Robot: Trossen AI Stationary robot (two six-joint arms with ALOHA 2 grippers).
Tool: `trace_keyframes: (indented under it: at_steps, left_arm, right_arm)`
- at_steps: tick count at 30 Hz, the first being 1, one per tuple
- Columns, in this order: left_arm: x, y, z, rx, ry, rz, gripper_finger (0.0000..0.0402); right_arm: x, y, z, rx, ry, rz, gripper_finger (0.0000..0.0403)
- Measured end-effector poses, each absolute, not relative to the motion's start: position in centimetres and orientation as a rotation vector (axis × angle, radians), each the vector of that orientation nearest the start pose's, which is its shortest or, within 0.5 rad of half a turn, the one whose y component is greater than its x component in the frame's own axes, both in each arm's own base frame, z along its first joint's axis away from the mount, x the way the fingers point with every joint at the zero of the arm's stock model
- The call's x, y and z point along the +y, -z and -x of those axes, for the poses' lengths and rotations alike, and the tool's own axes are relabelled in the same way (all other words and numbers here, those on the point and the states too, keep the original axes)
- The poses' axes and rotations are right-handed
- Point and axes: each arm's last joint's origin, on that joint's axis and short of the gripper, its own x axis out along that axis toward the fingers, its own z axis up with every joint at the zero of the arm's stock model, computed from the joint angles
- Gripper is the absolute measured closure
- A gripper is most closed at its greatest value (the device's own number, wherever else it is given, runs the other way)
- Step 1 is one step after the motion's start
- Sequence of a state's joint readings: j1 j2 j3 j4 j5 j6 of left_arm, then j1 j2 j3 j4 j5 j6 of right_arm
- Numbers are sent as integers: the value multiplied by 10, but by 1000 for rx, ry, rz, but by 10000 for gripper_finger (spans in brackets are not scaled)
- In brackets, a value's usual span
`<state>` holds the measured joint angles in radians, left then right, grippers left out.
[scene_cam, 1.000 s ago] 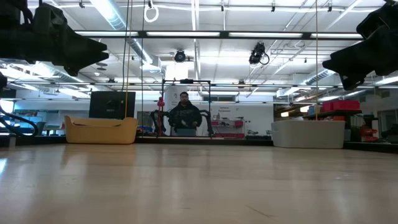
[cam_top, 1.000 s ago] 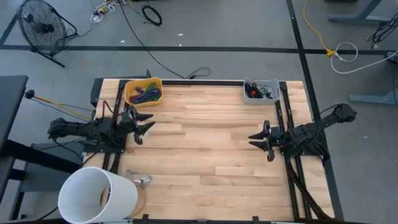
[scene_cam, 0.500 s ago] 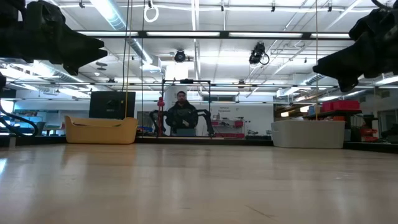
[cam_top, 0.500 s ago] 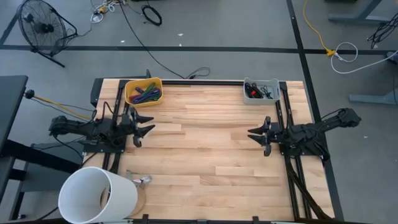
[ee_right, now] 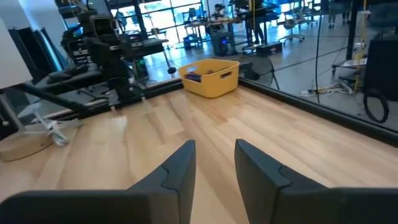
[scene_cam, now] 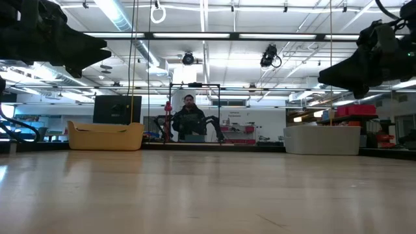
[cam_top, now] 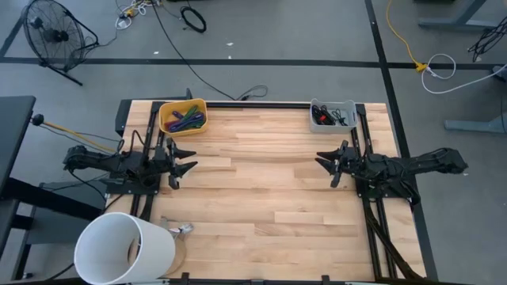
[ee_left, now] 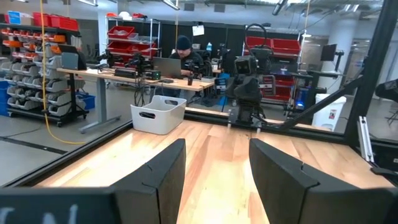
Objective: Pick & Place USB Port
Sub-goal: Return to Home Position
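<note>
Count of items on the desk point(cam_top: 261, 190): two bins, two arms, one large white roll.

1. Yellow bin point(cam_top: 183, 116), at the far left corner of the desk. It holds a tangle of coloured charger cables point(cam_top: 187, 119), purple and green among them. Their number cannot be told.
2. Gray bin point(cam_top: 333, 114), at the far right corner. It holds black charger cables point(cam_top: 323, 119). Their number cannot be told either.
3. No cable lies loose on the bare wood between the bins.
4. White roll point(cam_top: 123, 249), at the near left corner, well apart from both bins.

Left claw point(cam_top: 184, 159): at the left edge of the desk, near the yellow bin but apart from it, pointing toward the middle. In its wrist view the two fingers point(ee_left: 158, 177) stand spread with bare wood showing between them. It holds nothing and touches nothing.

Right claw point(cam_top: 325, 166): at the right edge, nearer than the gray bin, pointing toward the middle. Its fingers point(ee_right: 173, 169) are likewise parted, with a narrower gap. Empty, clear of the desk surface.

Beyond the desk, one person point(scene_cam: 188, 120) sits at a workstation.
</note>
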<state>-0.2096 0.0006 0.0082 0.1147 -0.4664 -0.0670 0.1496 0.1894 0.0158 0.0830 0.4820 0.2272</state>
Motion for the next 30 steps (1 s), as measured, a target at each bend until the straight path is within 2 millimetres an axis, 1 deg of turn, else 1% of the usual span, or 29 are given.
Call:
trace_keyframes:
  at_steps: [5,8,10,13,15,16,18,19,20,22,25,29,30]
  left_arm:
    - [-7,-177,-94,-124,-253,107,220]
    - [-7,-177,-94,-125,-253,107,220]
    - [-7,-177,-94,-125,-253,107,220]
    - [-7,-177,-94,-125,-253,107,220]
    - [-7,-177,-94,-125,-253,107,220]
    - [-7,-177,-94,-125,-253,108,220]
    - [-7,-177,-94,-124,-253,107,220]
    - [-7,-177,-94,-125,-253,107,220]
    - [-7,-177,-94,-125,-253,107,220]
    - [-7,-177,-94,-125,-253,107,220]
    - [-7,-177,-94,-125,-253,107,220]
    - [-7,-177,-94,-125,-254,107,220]
    - [-7,-177,-94,-124,-254,107,220]
  right_arm:
    - [2,-162,-106,46,345,-197,289]
    - [2,-162,-106,52,345,-147,289]
    - [2,-166,-107,4,342,-212,289]
    - [2,-178,-106,-113,317,-236,289]
    - [5,-189,-106,-213,204,-241,289]
    - [7,-193,-105,-245,105,-205,289]
    - [15,-195,-105,-249,-142,-113,289]
    - [18,-194,-105,-236,-238,-89,289]
    - [20,-193,-104,-223,-298,-83,289]
    - [20,-189,-105,-179,-307,-122,289]
    - [18,-180,-106,-86,-238,-168,289]
    - [17,-179,-103,-90,-220,-129,289]
    - [16,-179,-102,-92,-190,-113,289]
